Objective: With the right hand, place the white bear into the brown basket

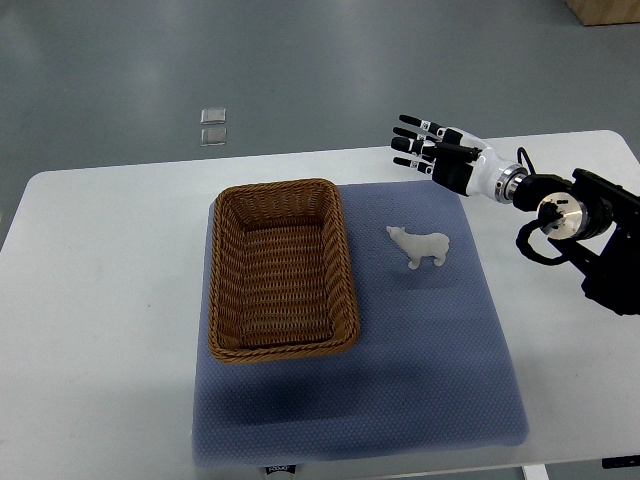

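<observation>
A small white bear [420, 247] lies on its side on the blue mat [420, 360], its head pointing left toward the basket. The brown wicker basket [222, 290] lies to its left on the same mat, with nothing inside. My right hand [418, 145] hovers over the far edge of the mat, up and slightly right of the bear, well apart from it. Its fingers are spread and point left, holding nothing. The right arm [570, 215] comes in from the right edge.
The mat lies on a white table [100, 300] whose far edge runs just behind the hand. Two small clear squares [213, 126] lie on the grey floor beyond the table.
</observation>
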